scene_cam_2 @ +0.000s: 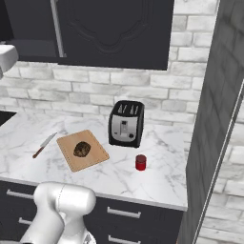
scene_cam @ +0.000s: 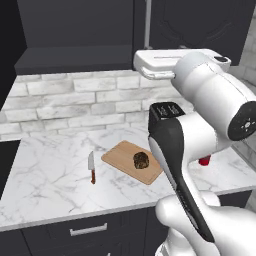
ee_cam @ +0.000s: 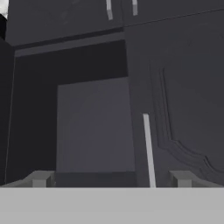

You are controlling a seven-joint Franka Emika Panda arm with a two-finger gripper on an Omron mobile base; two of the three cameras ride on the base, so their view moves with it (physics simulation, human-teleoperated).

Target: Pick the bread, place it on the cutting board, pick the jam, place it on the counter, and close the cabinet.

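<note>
The dark brown bread [scene_cam_2: 82,148] lies on the wooden cutting board [scene_cam_2: 90,159] on the marble counter [scene_cam_2: 157,181]. The red jam [scene_cam_2: 140,162] jar stands on the counter in front of the black toaster. My gripper [ee_cam: 110,180] is open with nothing between its fingertips, raised up at the cabinet [scene_cam_2: 114,28]. It faces the cabinet's open, dark inside, with the shut right door and its silver handle [ee_cam: 148,148] just to the right. In the left base view the white hand [scene_cam: 157,64] hovers high before the cabinet, and the arm hides most of the jam [scene_cam: 204,160].
A black toaster [scene_cam_2: 126,123] stands behind the jam. A red-handled knife [scene_cam: 92,167] lies left of the cutting board [scene_cam: 120,155]. A tall dark panel [scene_cam_2: 214,119] closes off the counter's right end. Dark drawers [scene_cam: 87,230] run below.
</note>
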